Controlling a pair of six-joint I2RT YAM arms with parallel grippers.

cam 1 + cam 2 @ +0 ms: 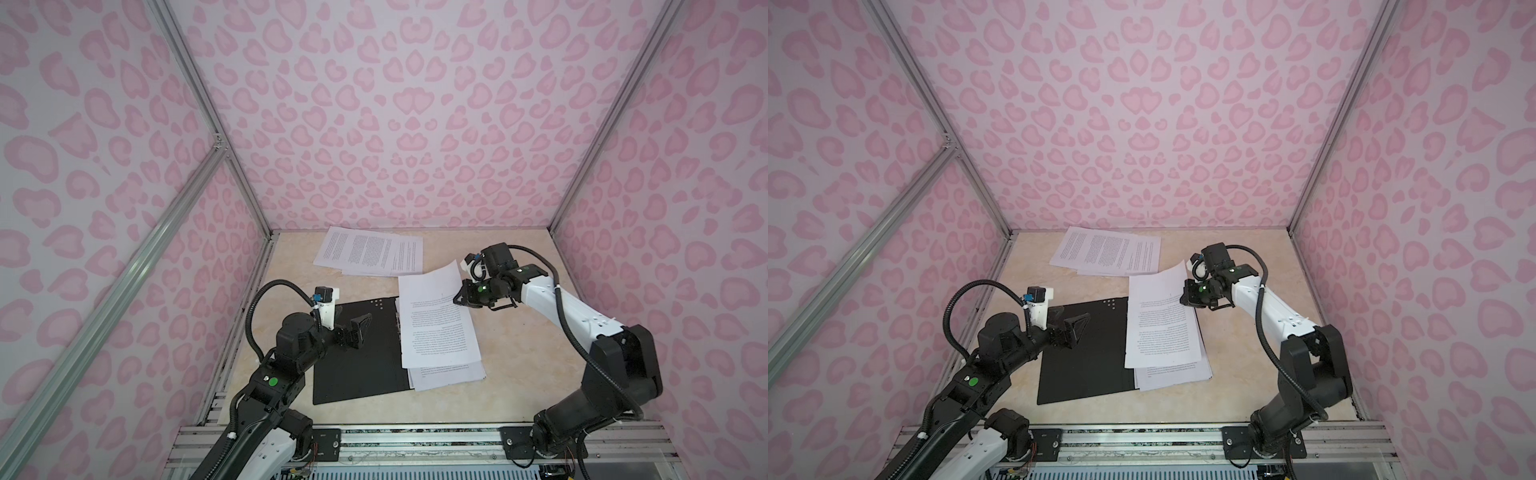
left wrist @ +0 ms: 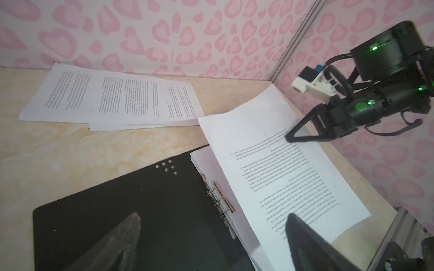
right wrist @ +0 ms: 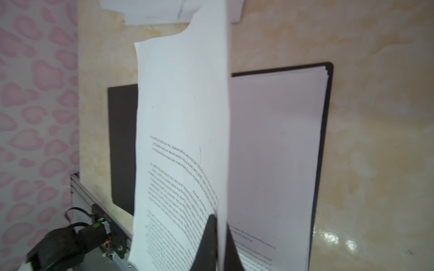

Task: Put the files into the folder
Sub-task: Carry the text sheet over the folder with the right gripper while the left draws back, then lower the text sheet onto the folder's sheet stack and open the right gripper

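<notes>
1. Sheet [image 1: 436, 320] edge pinched in closed right gripper [image 1: 460, 296], raised above open folder [image 1: 357, 365] mid-table.
2. Left gripper [image 1: 353, 328] gaping, empty, over folder's bare left flap.
3. Loose files [image 1: 370, 251] by back wall [image 1: 395, 124]; bare table [image 1: 307, 286] between.

We see plain white paper throughout: matt printed sheets [image 1: 370, 251] lying on a tabletop [image 3: 375, 140] of glossy, marbled beige that throws back the light. One thin sheet [image 1: 436, 328] bends limply. The open folder [image 1: 357, 365] shows a smooth, matt black inside, with a bright metal clip [image 2: 223, 199] at its spine. The walls [image 1: 395, 124] look flat and matt under their pink print; the frame rails [image 1: 124, 282] are brushed silver metal. The arms [image 1: 573, 311] pair smooth white plastic shells with black housings and ribbed black hoses [image 1: 250, 316].
</notes>
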